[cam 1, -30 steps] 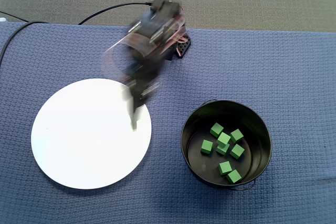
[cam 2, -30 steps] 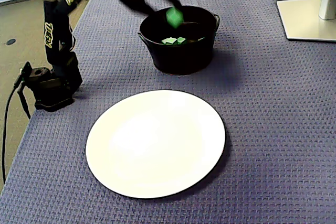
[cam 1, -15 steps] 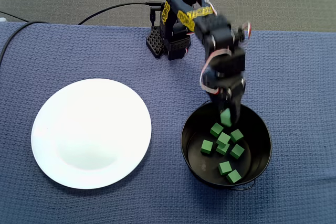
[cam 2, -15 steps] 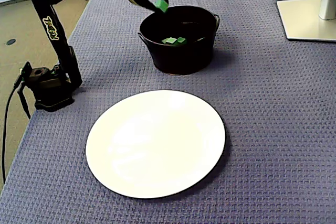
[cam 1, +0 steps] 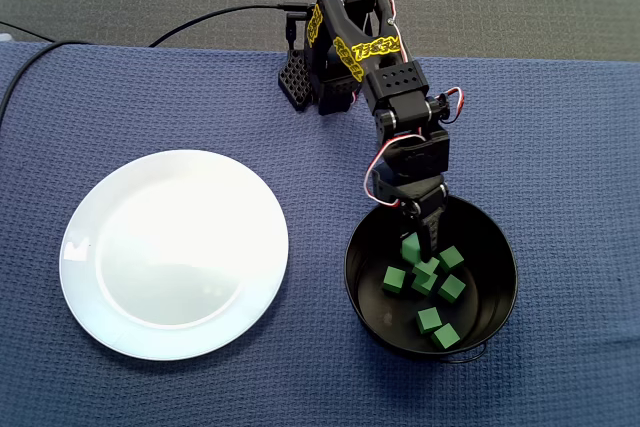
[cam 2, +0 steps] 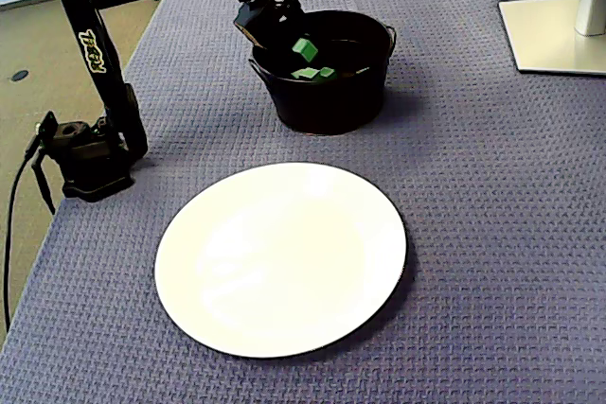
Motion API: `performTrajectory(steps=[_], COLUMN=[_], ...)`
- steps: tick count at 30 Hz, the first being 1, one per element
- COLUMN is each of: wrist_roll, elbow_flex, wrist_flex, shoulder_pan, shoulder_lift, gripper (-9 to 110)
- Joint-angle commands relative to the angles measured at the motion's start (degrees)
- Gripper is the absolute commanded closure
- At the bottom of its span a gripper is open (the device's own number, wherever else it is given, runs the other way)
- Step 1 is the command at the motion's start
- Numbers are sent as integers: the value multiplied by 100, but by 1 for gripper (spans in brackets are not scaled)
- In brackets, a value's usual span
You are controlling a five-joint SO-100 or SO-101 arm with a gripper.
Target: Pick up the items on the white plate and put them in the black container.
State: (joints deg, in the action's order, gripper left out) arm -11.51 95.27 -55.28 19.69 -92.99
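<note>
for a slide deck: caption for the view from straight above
Gripper reaches into the black pot of green cubes, beside an empty white plate.

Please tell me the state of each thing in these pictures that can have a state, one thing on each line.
gripper: jaws starting to open, letting go of one green cube, just inside the container's mouth.
white plate: empty, lying flat.
black container: upright, open, partly filled.
loose green cubes: lying on the container's bottom, not stacked neatly.
</note>
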Motion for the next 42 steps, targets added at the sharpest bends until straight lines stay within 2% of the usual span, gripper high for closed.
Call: performTrajectory(steps=[1,5,8,14,17,21,25,31,37,42], wrist_roll=[105,229,-229,-3577,-5203,-7471,-7910,-7690,-7471,-7471], elbow_flex=[-246,-642,-765,1134,1969,3524,3981,5423,5370,5370], wrist_flex=[-343,-1187,-1890,-3076,-4052,-5089,-5546,-4799,-4816,-4816], shoulder_pan=[-211,-422,-492,-668,-1116,-1714,-1986,-1978,-1415,-1441], shoulder_lift=[-694,-1652,-2479,-5730,-7049,-8886,-8895,-8895,-8895,-8895], gripper=[68,67,69,72,74,71,72,72,74,74])
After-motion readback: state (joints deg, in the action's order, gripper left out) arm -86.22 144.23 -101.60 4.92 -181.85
